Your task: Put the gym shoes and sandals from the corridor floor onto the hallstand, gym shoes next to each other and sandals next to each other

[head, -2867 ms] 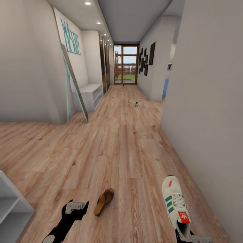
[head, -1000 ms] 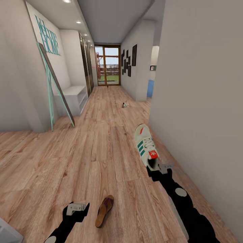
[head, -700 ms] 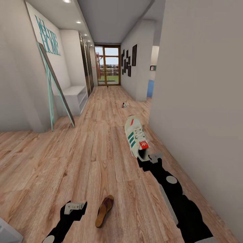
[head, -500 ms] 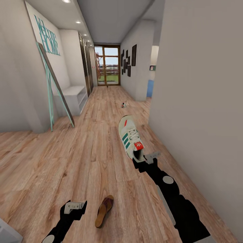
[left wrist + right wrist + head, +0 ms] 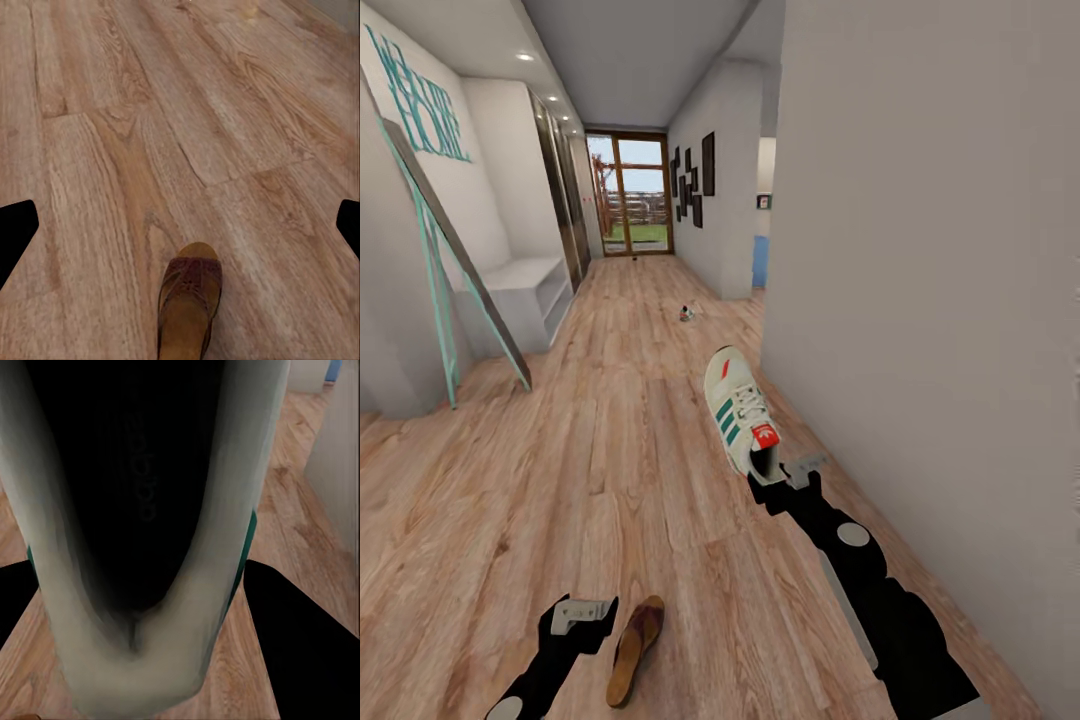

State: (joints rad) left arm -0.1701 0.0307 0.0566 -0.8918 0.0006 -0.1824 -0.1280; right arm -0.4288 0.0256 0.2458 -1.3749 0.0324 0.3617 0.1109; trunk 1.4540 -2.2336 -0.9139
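right gripper (image 5: 775,472) clamped on sneaker (image 5: 739,408) heel, toe forward for carrying | left gripper (image 5: 582,612) spread empty beside sandal (image 5: 634,649) on floor (image 5: 610,450), likely next

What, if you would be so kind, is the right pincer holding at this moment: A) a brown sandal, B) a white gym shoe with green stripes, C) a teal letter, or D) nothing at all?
B: in the head view the right pincer grips the heel of the white gym shoe, raised above the corridor floor, while the brown sandal lies on the planks beside the open left pincer.
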